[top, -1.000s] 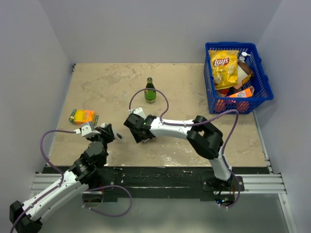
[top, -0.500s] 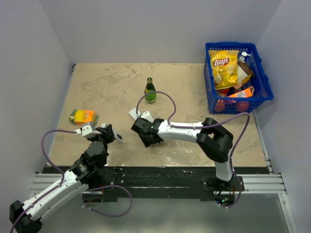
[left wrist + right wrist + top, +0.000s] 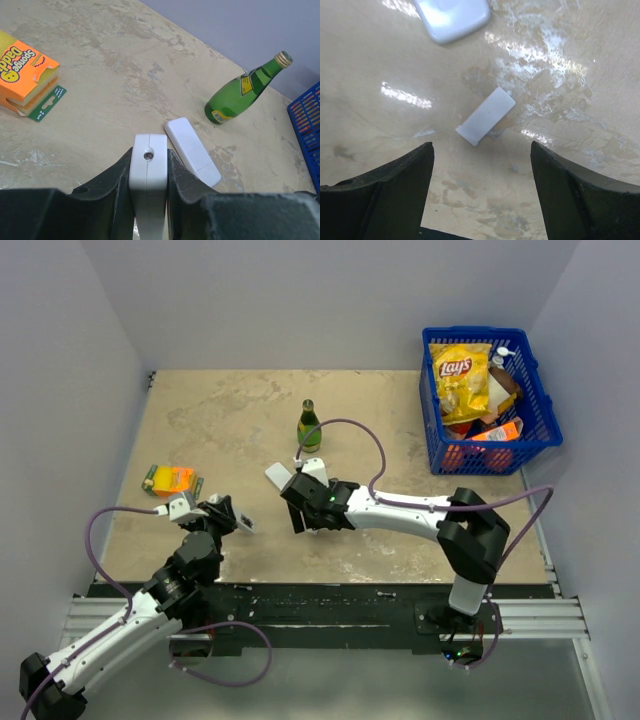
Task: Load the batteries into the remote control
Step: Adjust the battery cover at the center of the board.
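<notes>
Two white bars show. The left claw (image 3: 148, 159) is clenched on one, likely the remote control (image 3: 148, 192), gripping its sides. The second bar (image 3: 192, 158) lies flat near the green bottle (image 3: 244, 91). The right claw (image 3: 481, 147) hangs released over a small white piece (image 3: 485, 116), probably the battery cover. I cannot make out the batteries. To lift that thin piece, square the fingers across its narrow width and lower until the tips brush the table (image 3: 385, 120).

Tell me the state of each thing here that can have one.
Left hand, shut on white bar.
Right hand, open over small white panel.
Small white panel, lying flat.
Second white bar, flat, untouched.
Green bottle, upright, capped.
Sponge pack, lying flat.
Blue basket, full.
</notes>
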